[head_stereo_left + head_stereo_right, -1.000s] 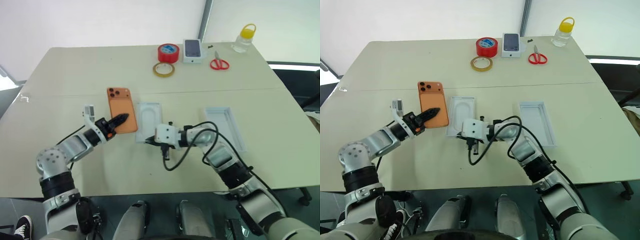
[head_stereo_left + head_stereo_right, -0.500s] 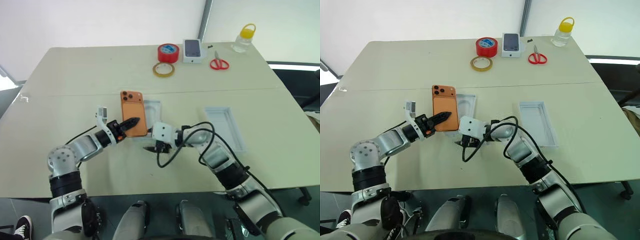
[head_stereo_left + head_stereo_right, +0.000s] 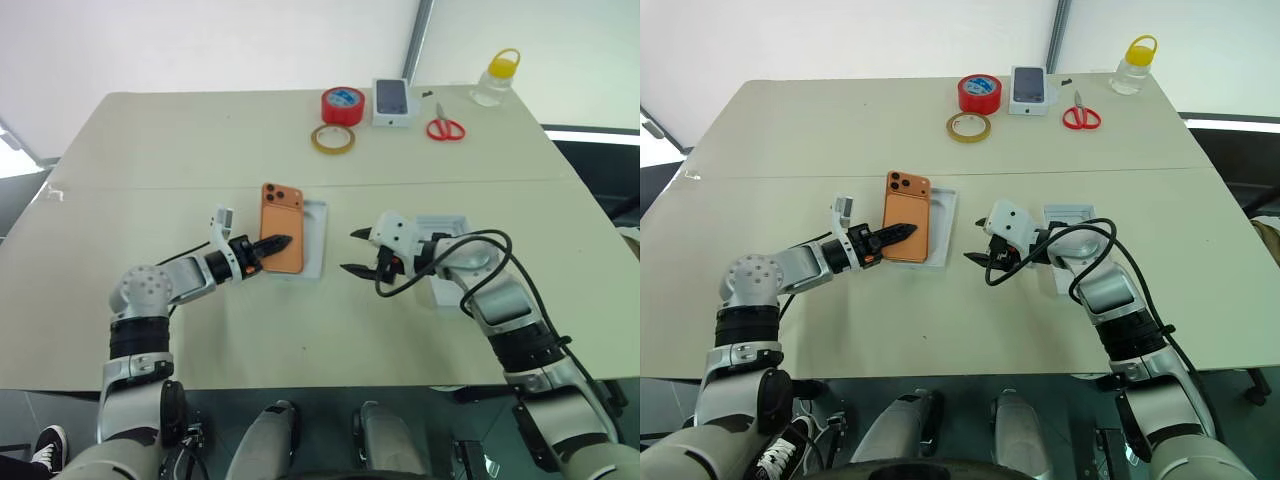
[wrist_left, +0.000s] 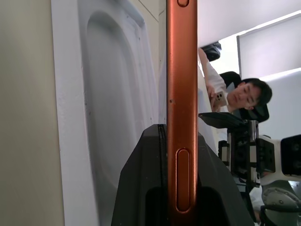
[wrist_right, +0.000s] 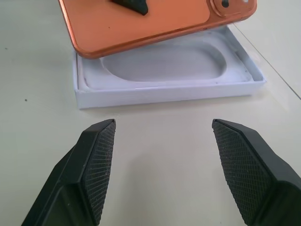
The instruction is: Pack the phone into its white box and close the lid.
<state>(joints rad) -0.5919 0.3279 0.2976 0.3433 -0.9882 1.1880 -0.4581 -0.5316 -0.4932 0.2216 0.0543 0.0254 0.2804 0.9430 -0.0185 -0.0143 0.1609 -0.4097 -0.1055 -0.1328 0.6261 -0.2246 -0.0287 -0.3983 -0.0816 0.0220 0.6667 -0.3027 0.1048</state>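
Fingers of the left gripper [image 3: 278, 243]: pinched on the near end of the phone [image 3: 281, 213], one black finger [image 5: 130, 4] lying across its orange back. Phone: held above the white box [image 3: 315, 238], overlapping the tray's left part, camera cluster at the far end; in the right wrist view it sits tilted over the moulded recess, its near edge clear of the tray floor. White box: open tray on the table [image 3: 150, 150], near the middle seam, recess bare under the phone.

Right gripper [image 3: 356, 250]: fingers [image 5: 96, 155] spread wide, holding nothing, aimed at the tray's right wall but apart from it. Second shallow white tray [image 3: 440, 225]: behind the right gripper, partly covered by that arm.

Far edge of table, left to right: tan tape ring [image 3: 331, 139], red tape roll [image 3: 342, 105], small white box with phone picture [image 3: 393, 102], red-handled scissors [image 3: 445, 126], clear bottle with yellow cap [image 3: 497, 77]. A person shows beyond the table in the left wrist view.
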